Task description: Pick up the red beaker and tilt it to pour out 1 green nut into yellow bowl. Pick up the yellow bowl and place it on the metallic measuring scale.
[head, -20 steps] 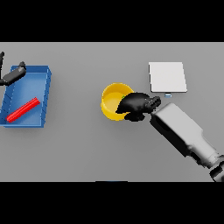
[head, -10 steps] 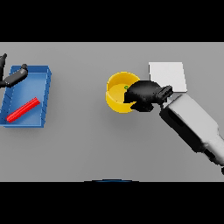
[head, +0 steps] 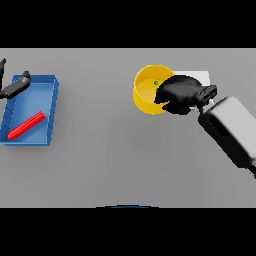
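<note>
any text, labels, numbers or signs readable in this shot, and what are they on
None: no word, number or sign can be read anywhere.
Yellow bowl: plain, with a green nut inside.
Measuring scale: mostly hidden by the right hand; no display or digits show.
Blue tray and red beaker: unmarked.
Left hand: no markings.

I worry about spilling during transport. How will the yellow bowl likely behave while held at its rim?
The yellow bowl looks rigid, so the right hand gripping one side may let it tip. The green nut lies loose inside and could slide.
</note>
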You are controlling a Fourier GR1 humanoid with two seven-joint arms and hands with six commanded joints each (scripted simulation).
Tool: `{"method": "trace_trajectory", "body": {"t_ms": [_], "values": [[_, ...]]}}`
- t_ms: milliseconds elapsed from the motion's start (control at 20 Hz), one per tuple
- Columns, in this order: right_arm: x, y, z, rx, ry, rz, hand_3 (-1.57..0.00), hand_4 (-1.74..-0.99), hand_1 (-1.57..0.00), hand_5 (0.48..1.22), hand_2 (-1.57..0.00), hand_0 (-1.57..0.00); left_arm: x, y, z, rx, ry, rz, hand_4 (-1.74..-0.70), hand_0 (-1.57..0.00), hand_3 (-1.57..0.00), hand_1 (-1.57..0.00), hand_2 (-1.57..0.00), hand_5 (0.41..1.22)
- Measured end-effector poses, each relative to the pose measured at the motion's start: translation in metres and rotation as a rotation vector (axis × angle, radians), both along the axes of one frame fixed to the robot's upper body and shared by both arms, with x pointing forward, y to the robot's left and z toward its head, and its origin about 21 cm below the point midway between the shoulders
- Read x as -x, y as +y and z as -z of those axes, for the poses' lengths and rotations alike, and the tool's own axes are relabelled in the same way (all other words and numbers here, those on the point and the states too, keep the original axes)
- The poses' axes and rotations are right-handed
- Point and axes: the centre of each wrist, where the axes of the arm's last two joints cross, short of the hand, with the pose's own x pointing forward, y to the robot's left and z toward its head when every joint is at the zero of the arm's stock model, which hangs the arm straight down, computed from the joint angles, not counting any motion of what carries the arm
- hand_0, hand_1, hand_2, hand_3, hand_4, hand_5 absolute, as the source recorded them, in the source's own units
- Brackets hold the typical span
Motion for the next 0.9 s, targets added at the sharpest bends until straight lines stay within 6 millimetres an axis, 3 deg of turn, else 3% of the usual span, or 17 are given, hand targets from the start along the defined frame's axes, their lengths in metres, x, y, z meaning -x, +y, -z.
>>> {"method": "trace_trajectory", "body": {"t_ms": [250,350,600,900], "values": [[-0.024,-0.032,-0.005,-0.002,-0.062,0.117,-1.23,-1.72,-1.57,1.221,-1.57,-1.57,0.001,0.001,-0.002,-0.013,0.018,-0.019,-0.81,0.0,0.0,0.0,0.0,0.739],[-0.031,-0.045,-0.002,-0.015,-0.054,0.166,-1.21,-1.72,-1.57,1.221,-1.57,-1.57,0.002,-0.008,-0.004,-0.003,0.018,-0.014,-0.82,0.0,0.0,0.0,0.0,0.75],[-0.051,-0.074,0.007,-0.014,-0.051,0.278,-1.17,-1.72,-1.57,1.221,-1.57,-1.57,0.003,0.0,-0.009,-0.014,0.023,-0.042,-0.83,0.0,0.0,0.0,0.0,0.774],[-0.065,-0.095,0.036,-0.003,-0.036,0.372,-1.36,-1.724,-1.57,1.221,-1.57,-1.57,0.004,0.0,-0.004,-0.024,0.037,-0.055,-0.81,0.0,0.0,0.0,0.0,0.757]]}}
